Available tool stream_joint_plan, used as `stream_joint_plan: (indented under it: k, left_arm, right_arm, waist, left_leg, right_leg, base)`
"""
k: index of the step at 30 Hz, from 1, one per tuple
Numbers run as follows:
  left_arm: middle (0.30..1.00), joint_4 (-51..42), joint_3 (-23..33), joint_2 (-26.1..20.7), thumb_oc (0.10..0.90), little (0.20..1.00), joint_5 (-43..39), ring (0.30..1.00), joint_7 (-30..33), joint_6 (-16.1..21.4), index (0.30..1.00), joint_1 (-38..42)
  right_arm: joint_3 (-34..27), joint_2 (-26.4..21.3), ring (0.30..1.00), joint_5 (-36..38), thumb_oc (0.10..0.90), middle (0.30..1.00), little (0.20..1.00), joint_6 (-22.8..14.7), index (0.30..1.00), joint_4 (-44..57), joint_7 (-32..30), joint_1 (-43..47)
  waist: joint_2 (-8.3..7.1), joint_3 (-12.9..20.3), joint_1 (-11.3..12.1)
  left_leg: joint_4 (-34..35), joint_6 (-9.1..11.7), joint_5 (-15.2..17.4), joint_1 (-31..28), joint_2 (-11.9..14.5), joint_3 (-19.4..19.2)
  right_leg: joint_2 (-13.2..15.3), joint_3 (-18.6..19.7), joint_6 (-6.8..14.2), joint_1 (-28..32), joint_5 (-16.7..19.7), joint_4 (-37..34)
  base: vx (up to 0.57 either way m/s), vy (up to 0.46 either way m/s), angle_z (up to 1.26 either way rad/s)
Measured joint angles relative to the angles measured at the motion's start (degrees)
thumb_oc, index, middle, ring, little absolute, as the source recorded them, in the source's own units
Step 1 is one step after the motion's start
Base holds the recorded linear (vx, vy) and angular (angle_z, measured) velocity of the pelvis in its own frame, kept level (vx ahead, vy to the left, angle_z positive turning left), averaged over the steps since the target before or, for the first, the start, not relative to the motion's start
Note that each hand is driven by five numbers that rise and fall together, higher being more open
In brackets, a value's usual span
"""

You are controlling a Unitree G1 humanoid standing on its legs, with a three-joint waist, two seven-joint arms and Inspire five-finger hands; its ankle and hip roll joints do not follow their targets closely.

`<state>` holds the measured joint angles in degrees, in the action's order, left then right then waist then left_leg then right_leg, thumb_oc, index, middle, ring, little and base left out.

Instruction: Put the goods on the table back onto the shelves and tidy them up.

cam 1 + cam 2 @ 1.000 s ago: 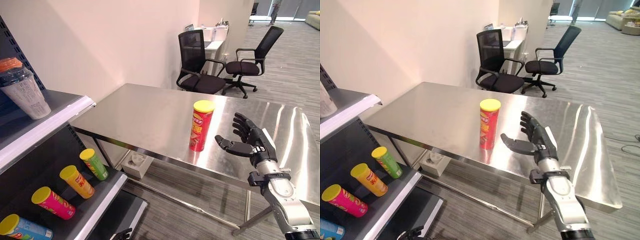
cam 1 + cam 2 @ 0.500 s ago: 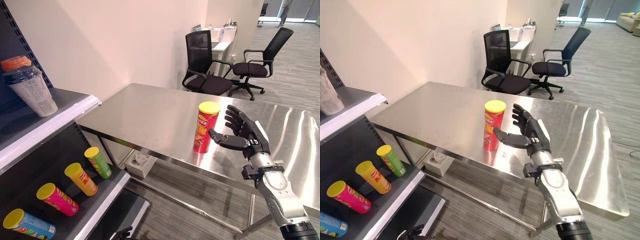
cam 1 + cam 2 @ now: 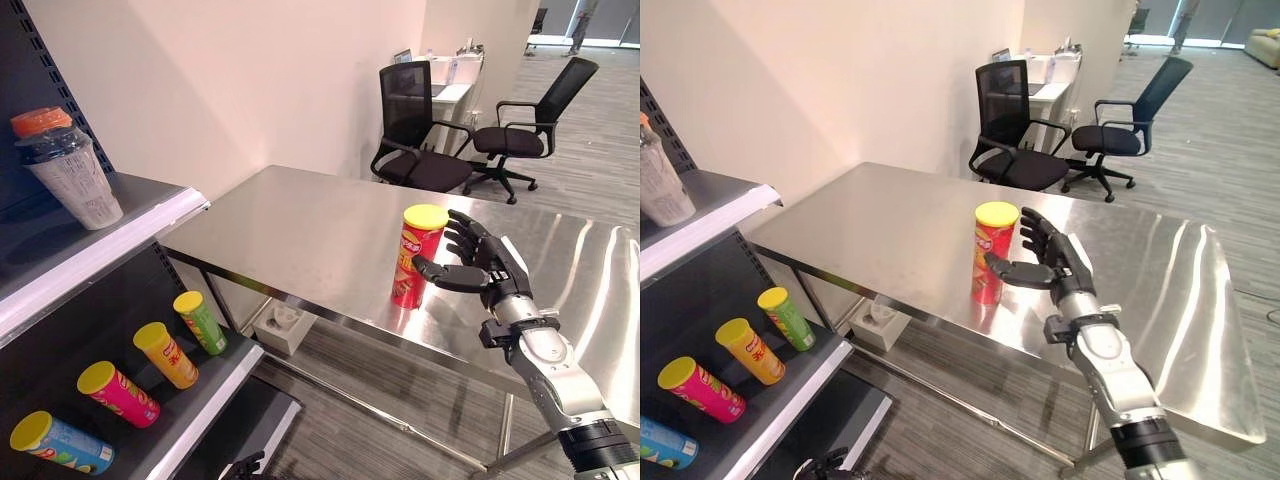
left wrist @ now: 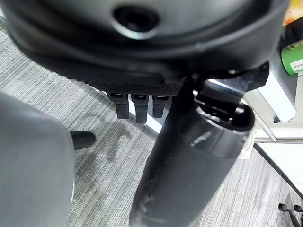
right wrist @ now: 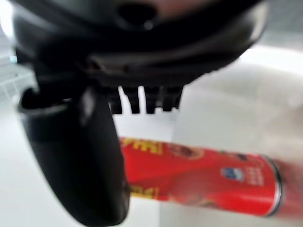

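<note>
The right hand (image 3: pixel 487 272) is spread wide, fingers straight, thumb extended toward the red cylindrical chip can (image 3: pixel 417 257). The thumb tip lies at the can's side; contact cannot be confirmed. The can stands upright, yellow-lidded, just ahead of the palm on the polished steel surface (image 3: pixel 300 235). The left hand (image 4: pixel 189 156) hangs over grey floor with relaxed fingers, holding nothing.

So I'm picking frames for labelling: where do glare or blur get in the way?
Left eye view: the steel table is sharp, with bright streaks of glare on its far right end. Right eye view: the same streaks, and the red can is crisp beside the open right hand. Right wrist view: hand and can are smeared by blur. Left wrist view: the left hand is soft, the floor sharper.
</note>
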<state>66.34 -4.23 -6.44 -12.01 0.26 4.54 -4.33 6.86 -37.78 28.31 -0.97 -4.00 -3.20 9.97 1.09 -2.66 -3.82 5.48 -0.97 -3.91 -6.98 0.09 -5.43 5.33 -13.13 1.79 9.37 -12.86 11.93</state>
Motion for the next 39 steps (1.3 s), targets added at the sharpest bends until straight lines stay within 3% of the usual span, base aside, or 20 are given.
stream_joint_plan:
  k: [21, 30, 31, 32, 33, 39]
  left_arm:
    - [0.900, -0.1, 1.0, -0.2, 0.800, 0.900, -1.4, 0.900, 0.1, 0.0, 0.900, 0.2]
    - [0.900, -0.1, 1.2, -0.3, 0.800, 0.900, -1.5, 0.900, 0.2, 0.0, 0.900, 0.2]
    - [0.900, -0.1, 1.3, -0.3, 0.800, 0.900, -1.5, 0.900, 0.2, 0.0, 0.900, 0.2]
    - [0.900, -0.1, 1.3, -0.3, 0.800, 0.900, -1.5, 0.900, 0.2, 0.0, 0.900, 0.2]
    - [0.900, -0.1, 1.3, -0.3, 0.800, 0.900, -1.5, 0.900, 0.2, 0.0, 0.900, 0.2]
    - [0.900, -0.1, 2.7, -0.4, 0.800, 0.900, -1.9, 0.900, 0.1, 0.0, 0.900, 0.2]
  right_arm:
    - [4.5, 0.0, 0.900, 1.3, 0.800, 0.900, 0.900, 0.0, 0.900, -0.5, -0.1, 5.4]
    - [6.4, 0.0, 0.900, 1.4, 0.800, 0.900, 0.900, 0.0, 0.900, -6.8, -0.1, 8.2]
    - [6.3, 0.0, 0.618, 1.5, 0.612, 0.618, 0.618, 0.0, 0.618, -7.5, -0.1, 8.2]
    - [6.3, 0.0, 0.399, 1.7, 0.466, 0.399, 0.399, 0.0, 0.399, -8.6, 0.0, 8.2]
    - [6.3, 0.0, 0.300, 1.8, 0.400, 0.300, 0.300, 0.0, 0.300, -9.0, -0.1, 8.2]
    - [6.5, 0.0, 0.300, 1.8, 0.400, 0.300, 0.300, 0.1, 0.300, -9.3, 0.0, 8.2]
  waist:
    - [-0.34, -0.2, 1.3]
    - [-0.66, -0.1, 2.1]
    - [-0.69, -0.1, 2.3]
    - [-0.76, -0.1, 2.4]
    - [-0.78, -0.1, 2.5]
    - [-0.90, -0.1, 2.9]
  left_leg:
    - [0.0, 0.0, 0.0, 0.1, -0.1, 1.3]
    - [0.0, 0.0, 0.0, 0.1, -0.1, 1.4]
    - [0.0, 0.0, 0.0, 0.1, -0.1, 1.4]
    - [0.0, 0.0, 0.0, 0.1, -0.1, 1.4]
    - [0.0, 0.0, 0.0, 0.1, -0.1, 1.4]
    - [0.0, 0.0, 0.0, 0.1, -0.1, 1.4]
  right_leg:
    - [0.0, -0.7, 0.0, 0.5, 0.0, -0.2]
    - [0.0, -0.8, 0.0, 0.6, 0.0, -0.2]
    - [0.0, -0.8, 0.0, 0.6, 0.0, -0.2]
    - [0.0, -0.8, 0.0, 0.6, 0.0, -0.2]
    - [0.0, -0.8, 0.0, 0.6, 0.0, -0.2]
    - [0.0, -0.8, 0.0, 0.7, 0.0, -0.3]
  base:
    - [0.00, 0.000, 0.02]
    - [0.00, 0.000, 0.00]
    - [0.00, 0.000, 0.00]
    - [0.00, 0.000, 0.00]
    - [0.00, 0.000, 0.00]
    - [0.00, 0.000, 0.00]
